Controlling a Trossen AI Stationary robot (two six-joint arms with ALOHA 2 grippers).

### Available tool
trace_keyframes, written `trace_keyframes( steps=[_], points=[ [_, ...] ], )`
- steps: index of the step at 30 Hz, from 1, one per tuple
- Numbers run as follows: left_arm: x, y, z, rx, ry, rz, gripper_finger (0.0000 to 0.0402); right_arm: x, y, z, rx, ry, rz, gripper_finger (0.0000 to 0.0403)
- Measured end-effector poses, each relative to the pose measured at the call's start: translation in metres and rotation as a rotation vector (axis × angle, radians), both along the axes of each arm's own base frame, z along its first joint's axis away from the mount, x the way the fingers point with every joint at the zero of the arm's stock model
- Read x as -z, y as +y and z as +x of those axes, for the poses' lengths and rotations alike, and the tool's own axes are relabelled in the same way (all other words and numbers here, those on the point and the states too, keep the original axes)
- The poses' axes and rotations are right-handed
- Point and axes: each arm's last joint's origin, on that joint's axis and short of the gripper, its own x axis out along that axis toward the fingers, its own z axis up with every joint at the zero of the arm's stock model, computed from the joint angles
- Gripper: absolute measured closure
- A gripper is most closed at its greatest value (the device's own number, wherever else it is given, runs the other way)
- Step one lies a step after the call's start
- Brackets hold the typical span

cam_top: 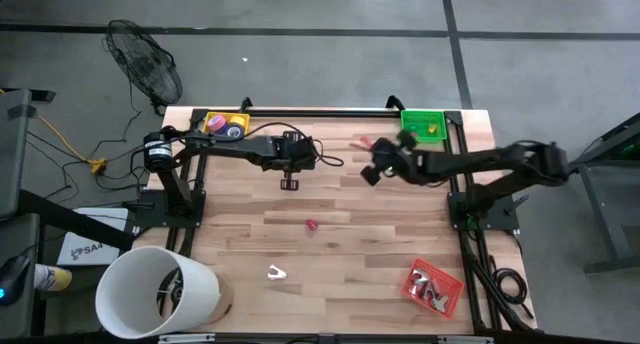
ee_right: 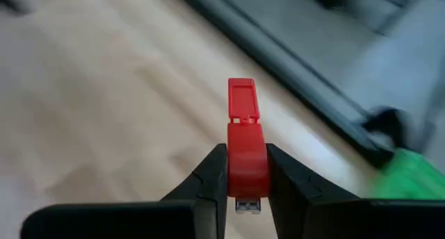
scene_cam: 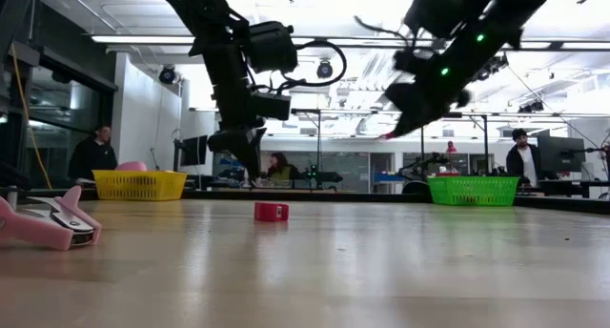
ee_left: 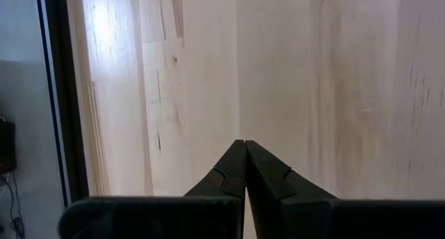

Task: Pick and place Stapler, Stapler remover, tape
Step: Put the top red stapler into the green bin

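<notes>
My right gripper [ee_right: 247, 155] is shut on a slim red stapler [ee_right: 245, 121], high above the far right part of the table, near the green basket [cam_top: 423, 124]; the low view shows the stapler's red tip [scene_cam: 386, 135] well over the tabletop. My left gripper [ee_left: 245, 155] is shut on nothing and points down over the far middle of the table [cam_top: 290, 181]. A pink-and-white staple remover [cam_top: 277, 274] lies flat near the table's near edge, seen close in the low view [scene_cam: 52, 223]. A small red piece [cam_top: 312, 224] rests on the table's middle. My right gripper pinches the red stapler between its two fingers on the long sides of its rear half [ee_right: 247, 171], the fingers lying along it. A metal end [ee_right: 242, 205] shows back between the fingers and the flat front [ee_right: 243, 100] sticks out ahead. The stapler is lifted clear.
A yellow basket [cam_top: 226, 124] with items stands at the far left corner and a red basket [cam_top: 433, 287] at the near right. A white bucket [cam_top: 155, 294] sits by the near left corner. Black rails [cam_top: 320, 111] frame the table. People show in the room beyond.
</notes>
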Motion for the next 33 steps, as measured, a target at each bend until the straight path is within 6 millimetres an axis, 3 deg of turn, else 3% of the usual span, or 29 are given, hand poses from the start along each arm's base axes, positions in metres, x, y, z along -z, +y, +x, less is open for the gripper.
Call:
trace_keyframes(
  steps=[4, 9, 20, 33],
  points=[
    [0.000, 0.000, 0.000, 0.007, -0.003, -0.013, 0.0401, -0.017, -0.011, -0.027, 0.143, -0.003, -0.006, 0.0339],
    [0.000, -0.001, 0.000, 0.010, -0.006, -0.020, 0.0401, -0.024, -0.030, -0.053, 0.256, 0.036, 0.029, 0.0339],
    [0.000, -0.001, 0.000, 0.010, -0.007, -0.021, 0.0401, -0.016, -0.081, -0.093, 0.409, 0.106, 0.191, 0.0338],
    [0.000, -0.001, 0.000, 0.009, -0.008, -0.022, 0.0401, 0.001, -0.114, -0.119, 0.503, 0.180, 0.304, 0.0336]
  ],
)
